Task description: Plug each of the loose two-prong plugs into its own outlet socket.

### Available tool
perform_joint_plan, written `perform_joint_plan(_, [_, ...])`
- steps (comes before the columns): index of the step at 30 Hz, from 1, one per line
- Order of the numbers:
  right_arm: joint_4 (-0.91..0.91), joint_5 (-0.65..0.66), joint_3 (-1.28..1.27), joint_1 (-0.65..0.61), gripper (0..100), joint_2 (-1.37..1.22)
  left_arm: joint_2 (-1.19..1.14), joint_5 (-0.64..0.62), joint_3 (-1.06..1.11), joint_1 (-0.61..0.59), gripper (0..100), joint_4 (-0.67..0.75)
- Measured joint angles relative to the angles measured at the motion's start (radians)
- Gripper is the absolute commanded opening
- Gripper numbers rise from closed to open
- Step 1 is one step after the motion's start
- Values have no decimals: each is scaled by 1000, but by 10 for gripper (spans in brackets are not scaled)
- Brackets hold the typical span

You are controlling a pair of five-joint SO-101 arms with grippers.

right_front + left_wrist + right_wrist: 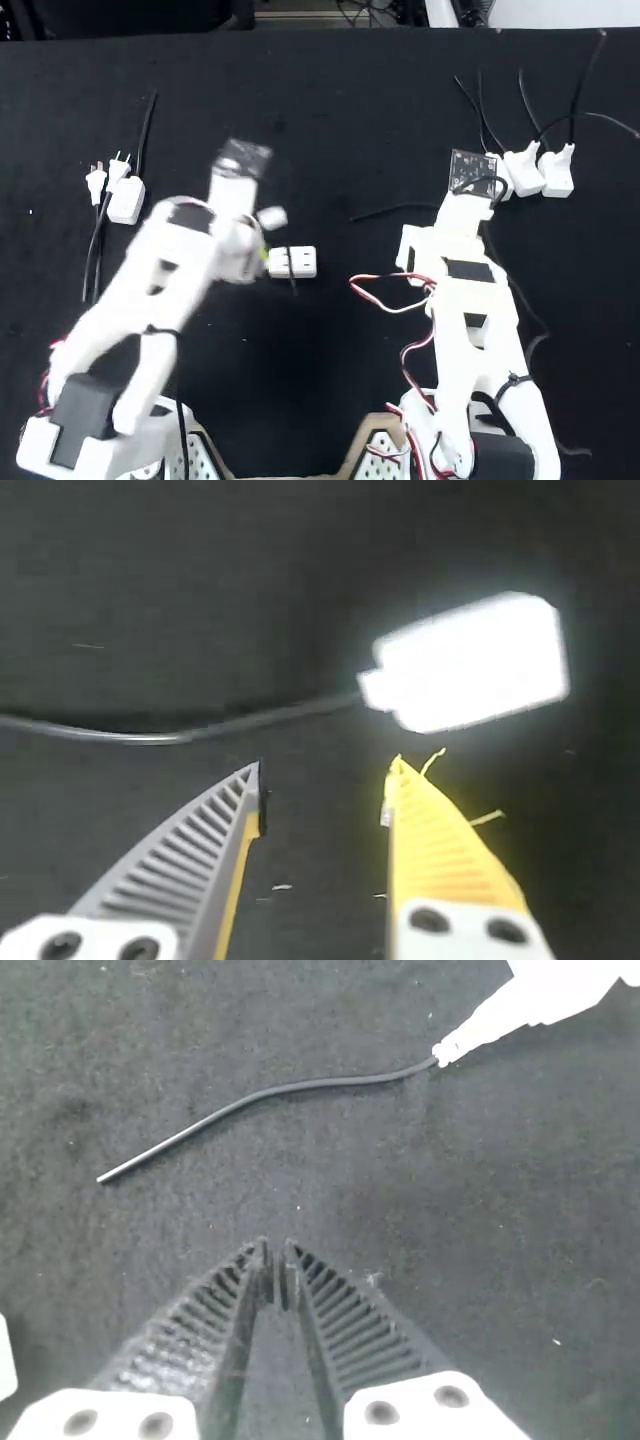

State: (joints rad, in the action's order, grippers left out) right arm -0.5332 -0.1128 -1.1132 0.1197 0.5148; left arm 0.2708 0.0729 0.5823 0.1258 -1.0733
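We are seeing the left gripper [325,780] hanging released and empty near a white, boxy outlet socket [470,660] trailing a thin black cord [200,730] — it is lying between the arms — while the right gripper [277,1260] is sitting clenched on nothing

Left pincer [323,772] jaws apart, right pincer [276,1258] jaws pressed together

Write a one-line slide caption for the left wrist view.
Open left gripper poised above the black table, just short of a white block on a black cord.
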Motion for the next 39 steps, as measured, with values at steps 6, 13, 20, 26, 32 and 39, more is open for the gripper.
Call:
perform_joint_plan(6, [0, 0, 0, 0, 15, 0, 0, 137, -117, -299, 203, -86])
perform_joint_plan(13, [0, 0, 0, 0, 15, 0, -5, 298, -132, -531, 203, -87])
perform_joint_plan(20, [0, 0, 0, -11, 15, 0, -178, 382, -276, -667, 202, -87])
perform_joint_plan(26, [0, 0, 0, -8, 15, 0, -388, 400, -434, -712, 202, -87])
perform_joint_plan(32, [0, 0, 0, -8, 15, 0, -592, 400, -582, -707, 201, -87])
perform_joint_plan(39, [0, 0, 0, -8, 15, 0, -752, 400, -720, -681, 193, -87])
